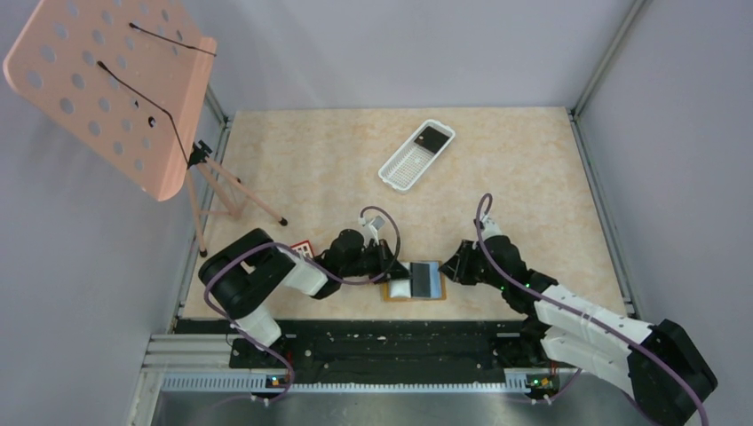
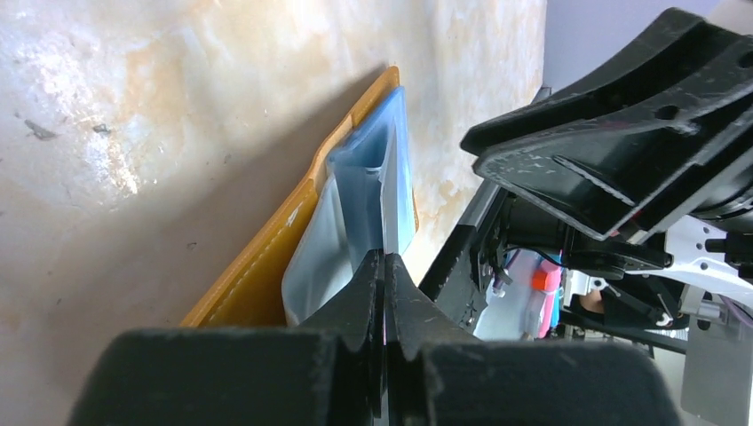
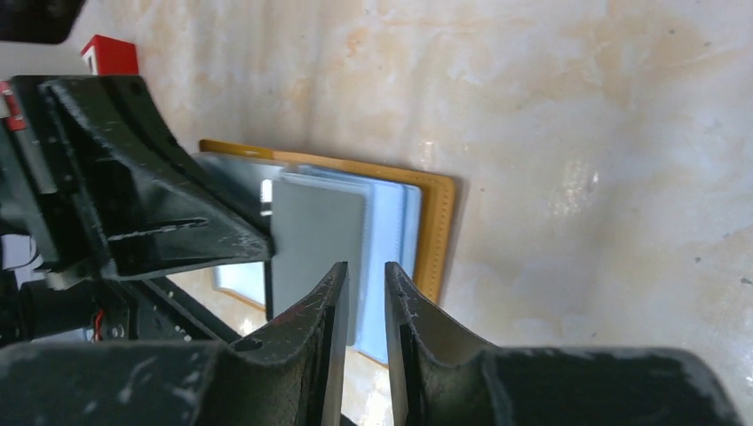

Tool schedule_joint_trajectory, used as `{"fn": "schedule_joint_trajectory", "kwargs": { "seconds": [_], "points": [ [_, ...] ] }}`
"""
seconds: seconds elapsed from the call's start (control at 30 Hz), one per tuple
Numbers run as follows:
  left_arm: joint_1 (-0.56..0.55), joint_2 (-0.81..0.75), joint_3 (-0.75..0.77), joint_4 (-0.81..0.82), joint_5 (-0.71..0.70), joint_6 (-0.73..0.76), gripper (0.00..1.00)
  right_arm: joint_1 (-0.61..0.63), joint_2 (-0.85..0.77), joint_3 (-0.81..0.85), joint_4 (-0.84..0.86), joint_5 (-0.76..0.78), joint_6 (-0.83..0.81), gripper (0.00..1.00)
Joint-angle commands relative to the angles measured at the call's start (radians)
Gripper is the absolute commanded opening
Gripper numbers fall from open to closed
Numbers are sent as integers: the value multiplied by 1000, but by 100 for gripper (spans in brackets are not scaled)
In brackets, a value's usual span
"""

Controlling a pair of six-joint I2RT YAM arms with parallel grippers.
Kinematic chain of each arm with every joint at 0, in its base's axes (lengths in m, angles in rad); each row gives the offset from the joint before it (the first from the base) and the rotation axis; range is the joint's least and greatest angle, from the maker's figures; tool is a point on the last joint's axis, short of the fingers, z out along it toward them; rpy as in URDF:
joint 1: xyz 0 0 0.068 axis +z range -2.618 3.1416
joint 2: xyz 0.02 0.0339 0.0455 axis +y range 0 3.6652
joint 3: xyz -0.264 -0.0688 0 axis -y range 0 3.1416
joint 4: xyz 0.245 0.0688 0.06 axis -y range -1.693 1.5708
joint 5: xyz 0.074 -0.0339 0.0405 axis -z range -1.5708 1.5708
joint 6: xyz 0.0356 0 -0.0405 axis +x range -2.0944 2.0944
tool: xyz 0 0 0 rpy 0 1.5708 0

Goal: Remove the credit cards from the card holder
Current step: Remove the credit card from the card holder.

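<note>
The tan card holder (image 1: 417,298) lies open near the table's front edge, with blue-grey inner panels showing. It also shows in the left wrist view (image 2: 257,275) and the right wrist view (image 3: 435,222). A grey credit card (image 3: 315,240) sits over the panels, and in the left wrist view it is a thin edge (image 2: 388,204). My left gripper (image 2: 384,257) is at the holder's left side (image 1: 393,266), shut on that card's edge. My right gripper (image 3: 366,271) is at the holder's right side (image 1: 451,266). It is slightly open and empty, just before the card's near edge.
A white slotted tray (image 1: 417,155) with a dark item (image 1: 432,138) lies at the back. A pink perforated stand (image 1: 115,89) on a tripod stands at the left. A small red and white object (image 1: 302,249) lies beside the left arm.
</note>
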Motion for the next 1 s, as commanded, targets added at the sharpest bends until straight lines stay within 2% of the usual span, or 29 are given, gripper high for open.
{"fn": "schedule_joint_trajectory", "kwargs": {
  "seconds": [0.0,0.13,0.23,0.3,0.37,0.97],
  "points": [
    [5,39,28,76,32,-17,0,-10,-2,40,44,-79,-34,20],
    [5,59,29,75,26,-30,0,-10,73,35,168,-208,-10,19],
    [5,53,24,67,17,-31,0,-10,126,46,161,-194,1,21],
    [5,43,13,85,15,-27,0,-11,148,42,160,-190,4,28],
    [5,36,4,107,20,-25,0,-11,157,35,161,-186,10,32],
    [17,91,-46,356,89,-97,0,-15,171,-7,233,-200,9,45]
  ]
}}
